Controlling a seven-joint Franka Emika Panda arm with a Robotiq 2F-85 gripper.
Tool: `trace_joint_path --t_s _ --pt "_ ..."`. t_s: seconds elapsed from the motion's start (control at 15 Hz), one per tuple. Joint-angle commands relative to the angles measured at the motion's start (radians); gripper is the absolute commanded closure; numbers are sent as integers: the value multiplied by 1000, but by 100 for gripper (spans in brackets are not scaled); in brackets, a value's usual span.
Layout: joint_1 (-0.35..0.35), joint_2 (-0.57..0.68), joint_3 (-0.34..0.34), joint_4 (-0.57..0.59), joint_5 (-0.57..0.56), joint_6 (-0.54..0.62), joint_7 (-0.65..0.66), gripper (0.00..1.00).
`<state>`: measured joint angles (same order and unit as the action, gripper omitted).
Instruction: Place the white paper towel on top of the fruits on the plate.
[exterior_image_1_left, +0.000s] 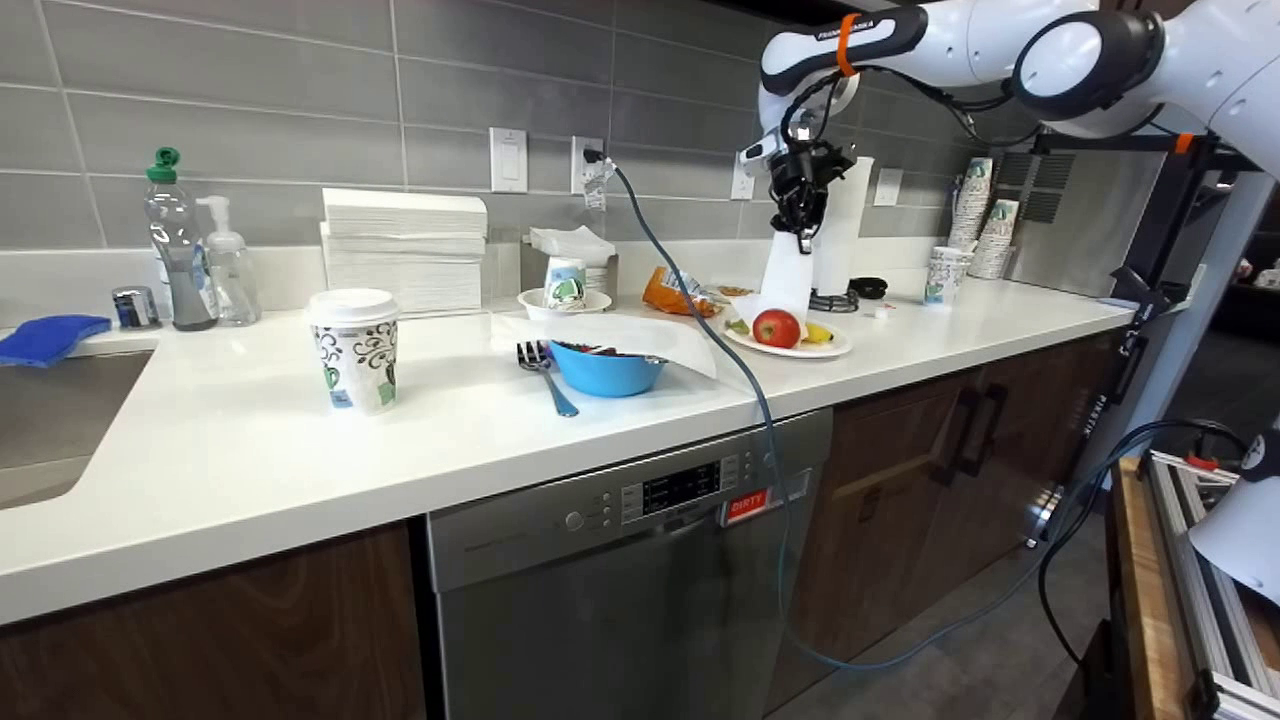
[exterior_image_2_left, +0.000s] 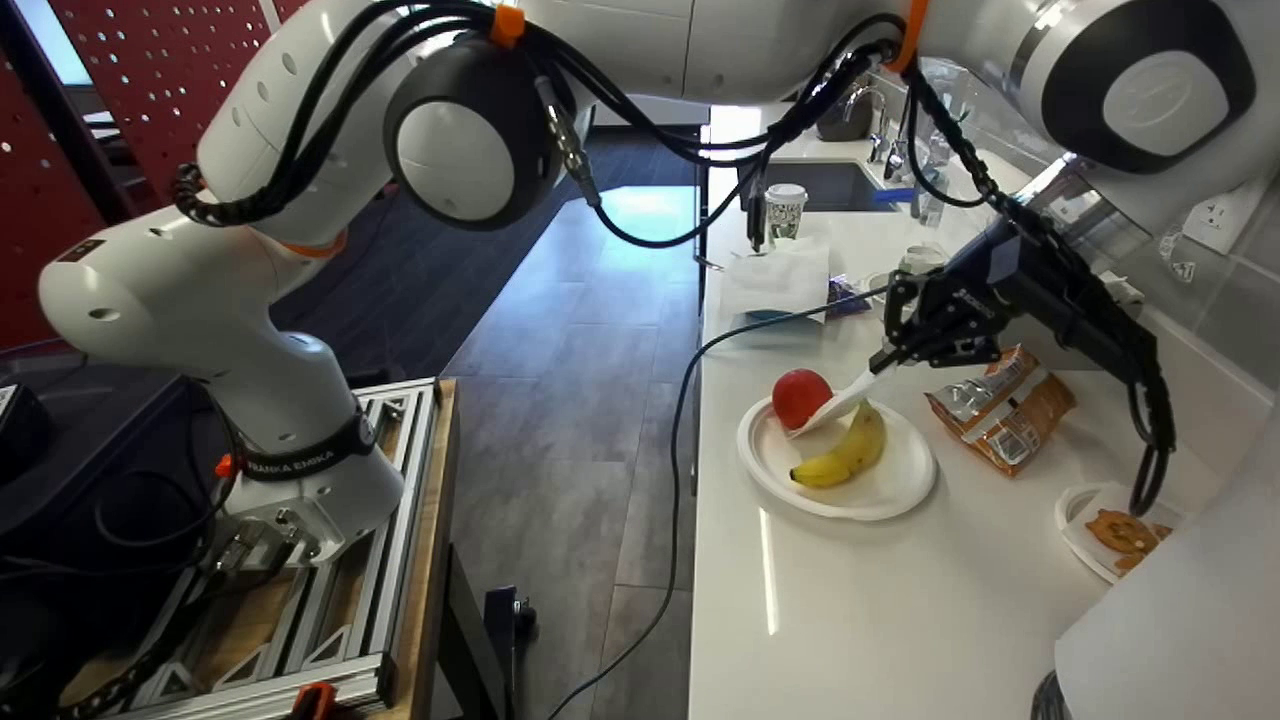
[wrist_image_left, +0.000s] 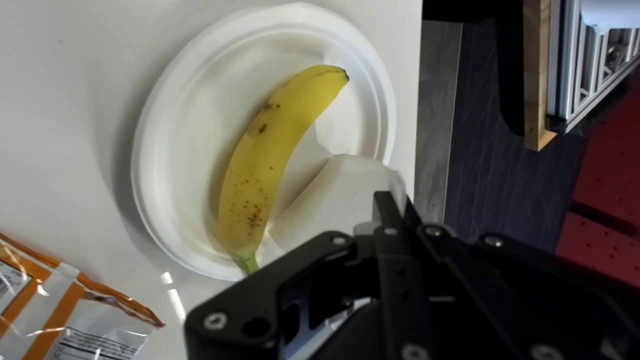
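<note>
The white paper towel is a limp sheet; it hangs from my gripper in both exterior views (exterior_image_1_left: 787, 276) (exterior_image_2_left: 846, 400) and in the wrist view (wrist_image_left: 340, 192). My gripper (exterior_image_1_left: 804, 242) (exterior_image_2_left: 880, 362) (wrist_image_left: 398, 207) is shut on its upper end, above the plate. The towel's lower end reaches down onto the plate (exterior_image_1_left: 836, 349) (exterior_image_2_left: 906, 478) (wrist_image_left: 142, 165), between the fruits. The fruits are a red round one (exterior_image_1_left: 776, 328) (exterior_image_2_left: 800, 397) and a yellow banana (exterior_image_1_left: 818, 333) (exterior_image_2_left: 848, 455) (wrist_image_left: 265, 155). The red fruit is not visible in the wrist view.
An orange snack bag (exterior_image_1_left: 672, 292) (exterior_image_2_left: 1005, 410) (wrist_image_left: 75, 310) lies near the plate. A tall white towel roll (exterior_image_1_left: 846, 225) (exterior_image_2_left: 1190, 620) stands on the counter. A blue cable (exterior_image_1_left: 745, 375) (exterior_image_2_left: 675, 500) crosses the counter's edge. A blue bowl (exterior_image_1_left: 610, 372) and patterned cup (exterior_image_1_left: 357, 350) stand farther along.
</note>
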<state>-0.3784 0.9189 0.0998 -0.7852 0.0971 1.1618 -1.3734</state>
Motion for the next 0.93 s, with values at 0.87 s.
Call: trace_joint_path --t_s 0.87 --pt "41 -39 7 -69 16 -53 107 100"
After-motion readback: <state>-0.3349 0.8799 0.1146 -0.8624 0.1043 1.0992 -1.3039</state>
